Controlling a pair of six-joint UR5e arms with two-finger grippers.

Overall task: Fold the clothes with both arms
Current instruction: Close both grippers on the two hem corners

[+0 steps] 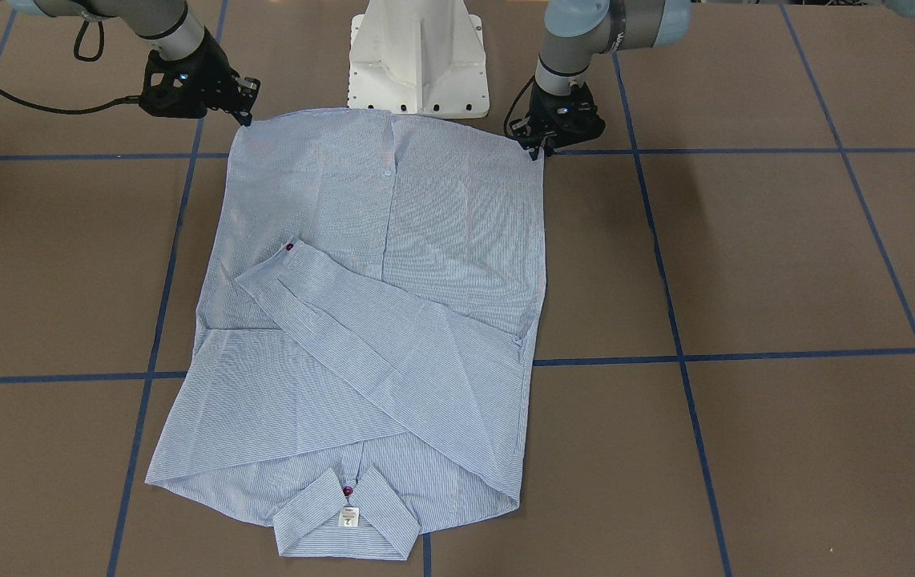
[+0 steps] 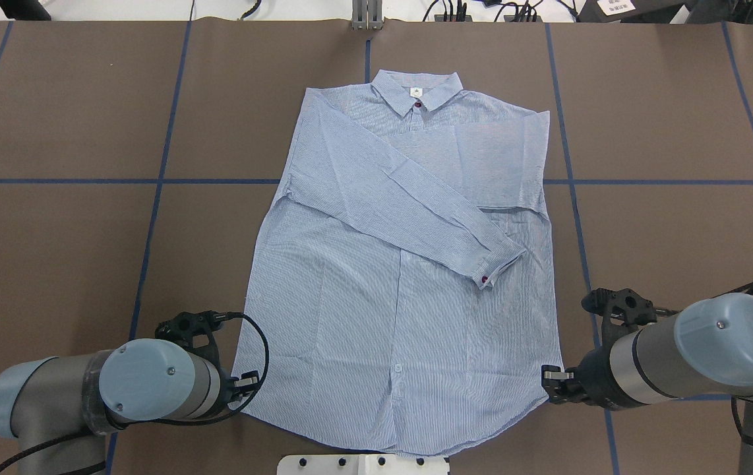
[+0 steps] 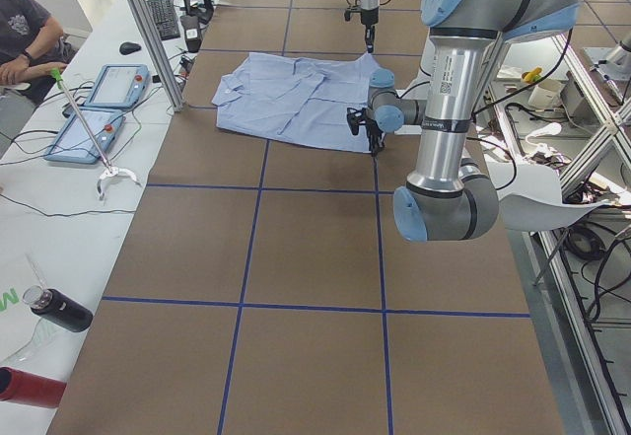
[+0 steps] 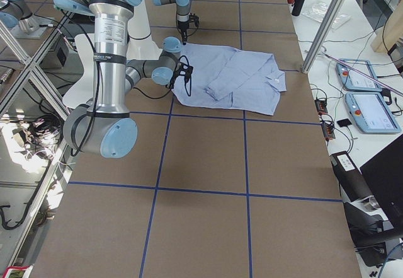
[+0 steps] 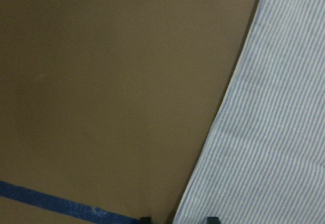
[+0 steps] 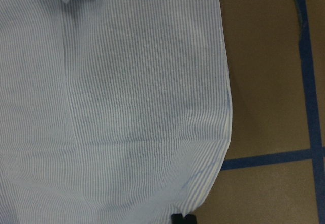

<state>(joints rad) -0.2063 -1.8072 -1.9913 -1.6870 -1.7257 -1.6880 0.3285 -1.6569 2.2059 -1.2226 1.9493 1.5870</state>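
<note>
Left pincer (image 5: 177,219) stood spread, its two fingertips straddling the side edge of the shirt (image 2: 403,264) near the hem, low over the desk (image 2: 86,132). Right pincer (image 6: 184,218) showed its tips pressed together on the opposite hem corner, pinching the cloth. Shirt lay flat, front up, at the desk's middle, collar (image 2: 416,89) away from the robot, one sleeve (image 2: 409,204) folded diagonally across the chest

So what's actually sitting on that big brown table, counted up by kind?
shirt: 1
robot arms: 2, the left arm and the right arm
white pedestal base: 1
Total: 4
</note>
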